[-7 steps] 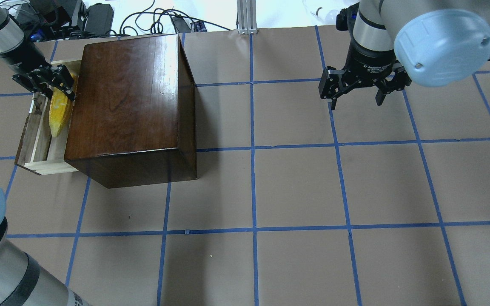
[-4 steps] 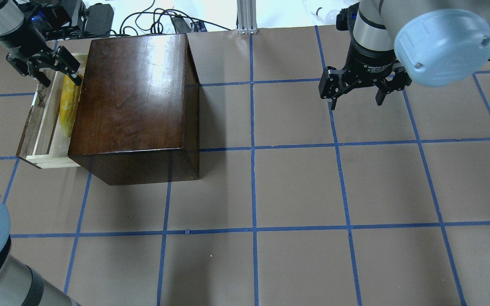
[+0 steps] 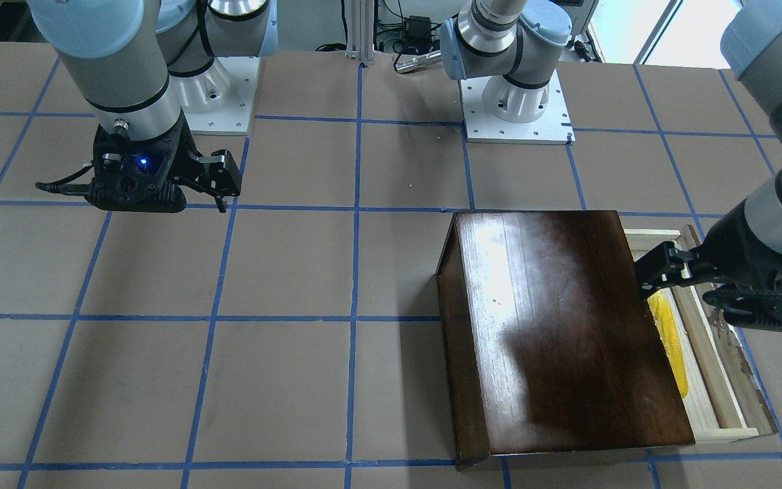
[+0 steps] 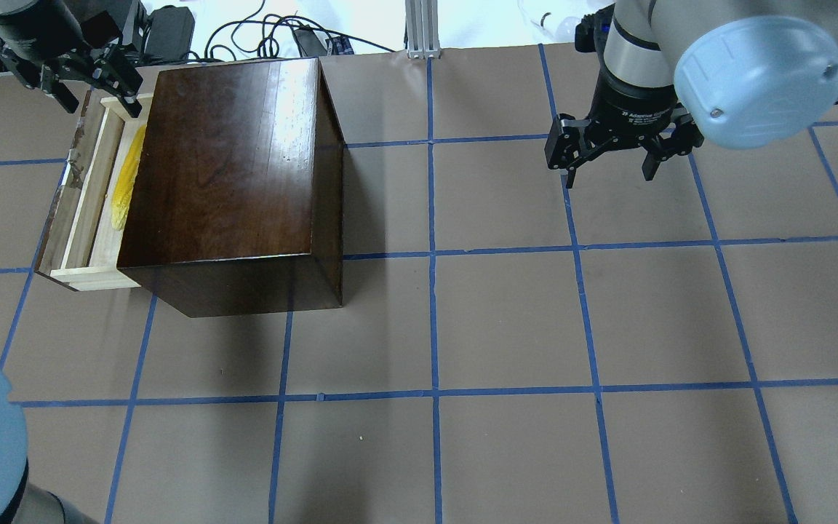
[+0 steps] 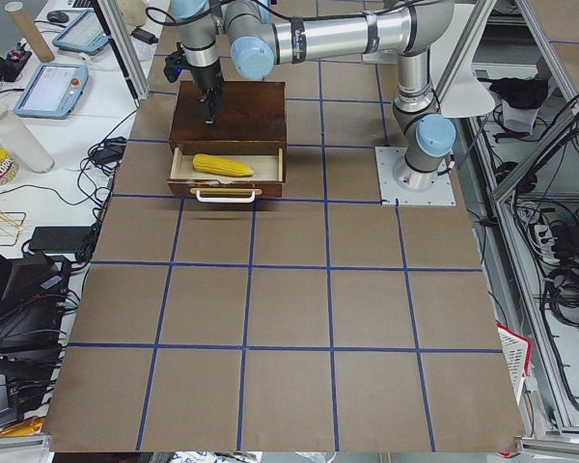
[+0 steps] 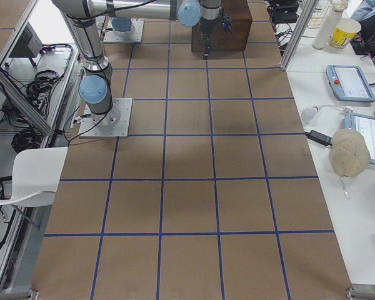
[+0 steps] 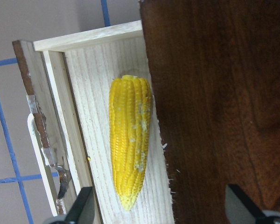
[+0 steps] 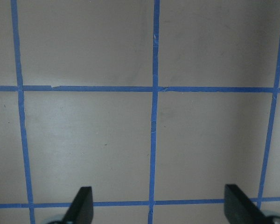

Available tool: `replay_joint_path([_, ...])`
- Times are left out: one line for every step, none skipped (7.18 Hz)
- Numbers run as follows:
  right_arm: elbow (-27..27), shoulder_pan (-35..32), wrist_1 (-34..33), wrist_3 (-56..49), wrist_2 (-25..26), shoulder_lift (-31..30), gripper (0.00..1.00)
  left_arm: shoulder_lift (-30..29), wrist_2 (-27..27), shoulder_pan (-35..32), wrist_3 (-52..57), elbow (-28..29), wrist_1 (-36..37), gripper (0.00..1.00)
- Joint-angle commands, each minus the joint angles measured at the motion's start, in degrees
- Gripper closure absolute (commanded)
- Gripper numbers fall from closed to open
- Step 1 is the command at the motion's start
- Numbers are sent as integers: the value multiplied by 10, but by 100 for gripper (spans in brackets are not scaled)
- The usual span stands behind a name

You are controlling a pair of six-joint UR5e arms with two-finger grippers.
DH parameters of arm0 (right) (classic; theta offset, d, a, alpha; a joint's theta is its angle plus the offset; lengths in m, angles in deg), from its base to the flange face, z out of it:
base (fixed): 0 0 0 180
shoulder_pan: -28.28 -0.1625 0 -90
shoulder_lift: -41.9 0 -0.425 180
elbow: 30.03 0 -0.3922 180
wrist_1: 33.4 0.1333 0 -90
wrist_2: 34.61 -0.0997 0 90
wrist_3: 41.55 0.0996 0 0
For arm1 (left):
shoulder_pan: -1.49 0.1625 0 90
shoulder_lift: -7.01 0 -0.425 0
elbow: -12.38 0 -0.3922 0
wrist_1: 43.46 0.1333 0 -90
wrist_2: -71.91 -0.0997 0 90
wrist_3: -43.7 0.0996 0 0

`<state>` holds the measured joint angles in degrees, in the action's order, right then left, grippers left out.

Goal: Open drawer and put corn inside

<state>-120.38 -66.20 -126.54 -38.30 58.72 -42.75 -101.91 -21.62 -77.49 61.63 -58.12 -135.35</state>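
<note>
**Q:** How is the left gripper (image 4: 101,109) set, and what does it hold?

**A:** Its 2 fingers are spread wide apart and hold nothing. It hangs above the far end of the open drawer (image 4: 84,211), clear of the corn (image 7: 129,140). In the left wrist view, 1 fingertip shows over the drawer's front panel and the other over the top of the dark wooden box (image 4: 222,160).

**Q:** Where is the corn?

**A:** It lies flat on the drawer's pale wooden floor, close along the edge of the box. The drawer is pulled out from the box on the robot's left side. Its white handle (image 5: 222,195) faces away from the box.

**Q:** Which way does the corn point?

**A:** Its long axis runs parallel to the drawer's front panel, along the drawer's width. The tapered tip points toward the robot's side of the table (image 4: 506,313), and the blunt end points away.

**Q:** And the right gripper (image 4: 608,175)?

**A:** Its fingers are also spread wide and hold nothing. It hangs above bare brown table marked with blue tape lines, well apart from the box.
</note>
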Motion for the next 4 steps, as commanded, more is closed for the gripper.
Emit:
replay_joint_path([0, 0, 1, 0, -1, 0, 0, 22, 3, -42, -19, -6, -15, 0])
replay_joint_path([0, 0, 1, 0, -1, 0, 0, 36, 31, -52, -59, -26, -26, 0])
replay_joint_path([0, 0, 1, 0, -1, 0, 0, 53, 61, -61, -102, -58, -24, 0])
replay_joint_path([0, 0, 1, 0, -1, 0, 0, 70, 61, -78, -131, -84, -22, 0])
